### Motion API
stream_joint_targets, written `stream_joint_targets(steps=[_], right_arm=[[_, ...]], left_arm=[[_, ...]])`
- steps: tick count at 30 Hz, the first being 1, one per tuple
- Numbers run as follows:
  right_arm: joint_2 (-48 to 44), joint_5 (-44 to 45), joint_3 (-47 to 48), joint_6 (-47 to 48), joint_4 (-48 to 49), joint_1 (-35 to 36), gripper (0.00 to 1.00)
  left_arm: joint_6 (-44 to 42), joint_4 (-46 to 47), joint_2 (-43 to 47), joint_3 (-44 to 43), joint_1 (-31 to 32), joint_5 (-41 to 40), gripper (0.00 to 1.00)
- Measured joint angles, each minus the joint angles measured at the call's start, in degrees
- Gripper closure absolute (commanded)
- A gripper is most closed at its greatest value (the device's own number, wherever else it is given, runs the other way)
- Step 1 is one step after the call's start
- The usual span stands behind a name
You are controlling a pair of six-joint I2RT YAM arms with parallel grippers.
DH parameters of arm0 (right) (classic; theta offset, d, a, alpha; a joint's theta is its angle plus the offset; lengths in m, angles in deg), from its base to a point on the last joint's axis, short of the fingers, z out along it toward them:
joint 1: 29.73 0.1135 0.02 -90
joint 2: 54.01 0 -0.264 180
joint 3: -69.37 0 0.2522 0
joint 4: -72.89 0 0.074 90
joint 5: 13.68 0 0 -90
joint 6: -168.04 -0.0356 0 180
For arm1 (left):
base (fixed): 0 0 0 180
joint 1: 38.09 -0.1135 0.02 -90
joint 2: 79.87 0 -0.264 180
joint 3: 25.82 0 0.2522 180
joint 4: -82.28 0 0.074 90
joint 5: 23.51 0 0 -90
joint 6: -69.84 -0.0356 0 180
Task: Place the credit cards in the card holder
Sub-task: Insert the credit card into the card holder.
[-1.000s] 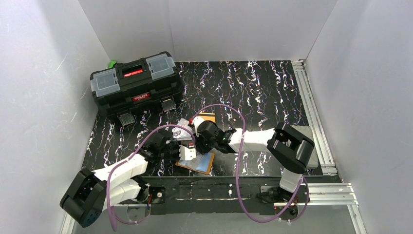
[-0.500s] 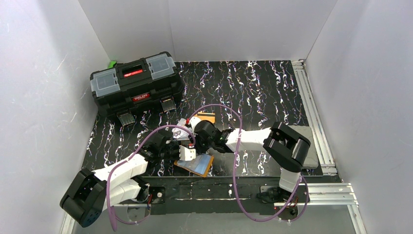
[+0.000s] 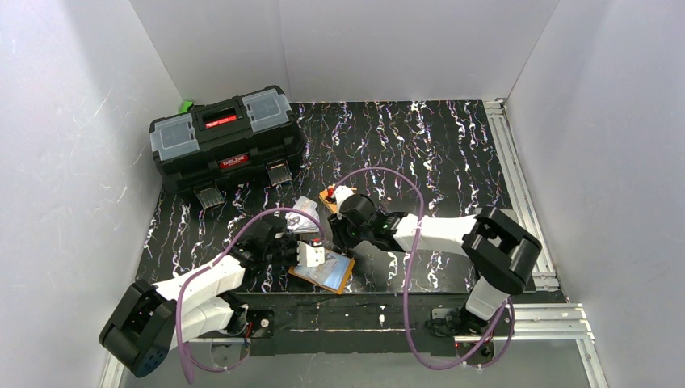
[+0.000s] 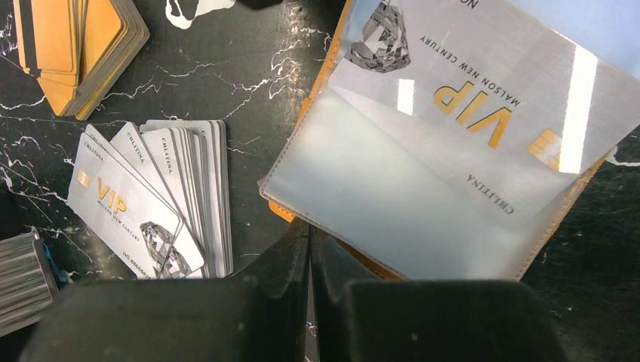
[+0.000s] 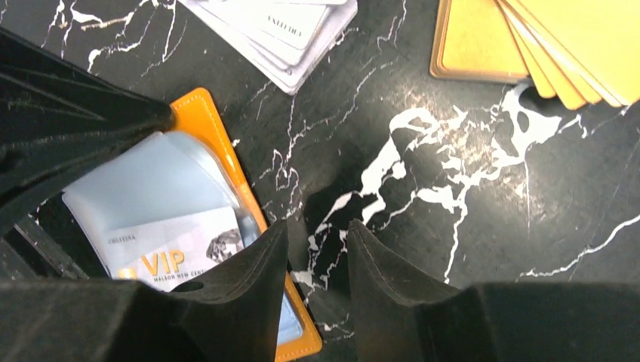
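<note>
The right gripper point(image 5: 317, 230) has its jaws spread with nothing between them, low centre in its wrist view, just right of the orange card holder point(image 5: 226, 162). The left gripper point(image 4: 309, 234) has its jaws pressed together at the clear sleeve point(image 4: 392, 219) edge. One VIP card point(image 5: 173, 256) is sleeved, so I'd guess fetching comes next: lifting a thin one off the white cards point(image 5: 287, 38) fanned up top.
</note>
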Motion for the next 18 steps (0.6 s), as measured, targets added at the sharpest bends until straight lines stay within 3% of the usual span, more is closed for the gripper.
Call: stream_joint_targets(steps=[18], right_arm=[[-6.27,-2.19,-7.89,-1.42,-0.31,2.49,0.58]], left_arm=[[-0.24,-0.17,0.07,0.00,0.00,0.00,1.00]])
